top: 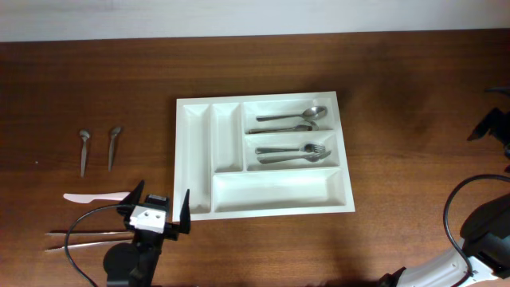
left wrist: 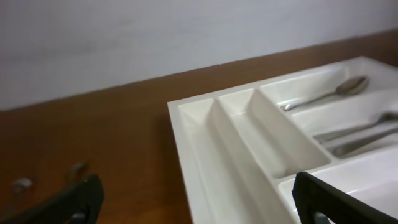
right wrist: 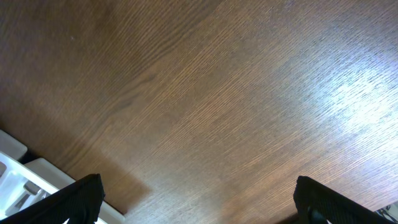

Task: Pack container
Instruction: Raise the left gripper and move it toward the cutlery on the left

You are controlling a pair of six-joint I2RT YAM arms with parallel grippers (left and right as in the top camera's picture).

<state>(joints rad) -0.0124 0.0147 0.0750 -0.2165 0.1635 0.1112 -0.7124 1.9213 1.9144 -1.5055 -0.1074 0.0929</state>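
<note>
Container location: the container [top: 271, 191] lies flat mid-table, its near-left corner just beside the left gripper [top: 159, 203].
Long axis: runs left to right in the overhead view, right end skewed slightly toward the far wall.
Layout: two narrow compartments at the left end, their lengths crossing the long axis; three wide ones to the right, lying along it.
Contents: spoons [top: 291, 118] in the far wide compartment, forks [top: 291, 151] in the middle one.
Left gripper: fingers spread wide, nothing between them.
Right gripper [right wrist: 199, 193]: fingers wide apart, only bare wood in between.
Surface: dark brown wood-grain table [top: 398, 72].
Loose items: two spoons [top: 99, 149] and a pink knife [top: 96, 195] left of the container.
Room: pale wall [left wrist: 186, 31] behind the far edge.
</note>
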